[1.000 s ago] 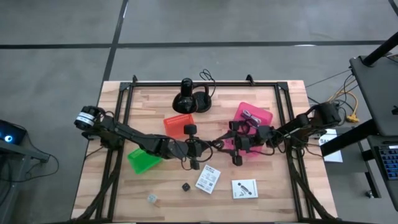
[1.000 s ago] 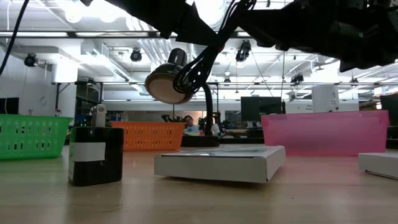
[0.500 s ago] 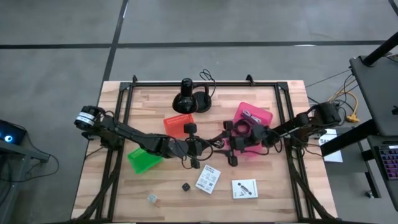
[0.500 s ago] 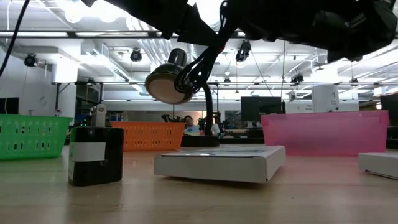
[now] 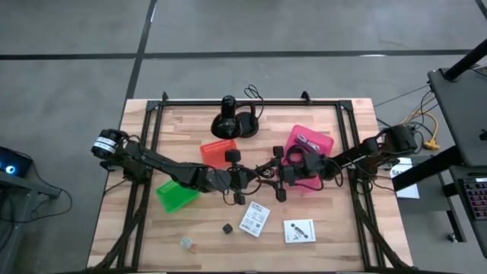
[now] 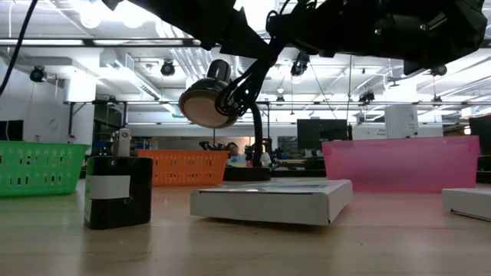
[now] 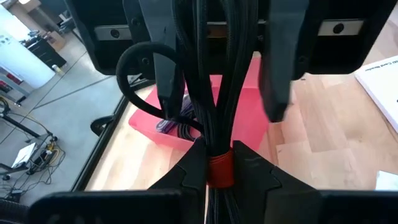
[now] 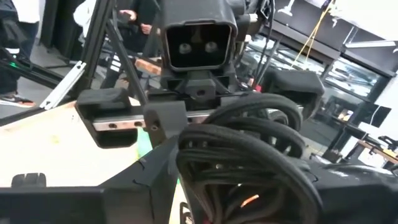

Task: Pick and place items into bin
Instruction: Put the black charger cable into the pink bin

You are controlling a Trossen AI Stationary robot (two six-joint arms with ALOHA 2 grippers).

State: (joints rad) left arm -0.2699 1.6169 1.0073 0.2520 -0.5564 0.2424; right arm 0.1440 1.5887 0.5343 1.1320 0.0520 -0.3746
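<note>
From above, the left gripper point(image 5: 249, 183) is seen mid-table, clamped on the black coiled cable point(image 5: 262, 173), with the right gripper point(image 5: 279, 173) met against it, its fingers spread around the same bundle. A purple strap point(image 5: 307, 141) lies in the pink bin point(image 5: 326, 141) at far right; two white printed cards point(image 5: 254, 218) lie near. In the left wrist view, the cable point(image 7: 217, 93) is gripped at its red band.

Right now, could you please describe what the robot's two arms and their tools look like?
Both are dark, slender jointed arms. The left arm carries a white-banded joint near its base; the right arm has cabling beside its base. The left tool and right tool each have two black fingers.
</note>
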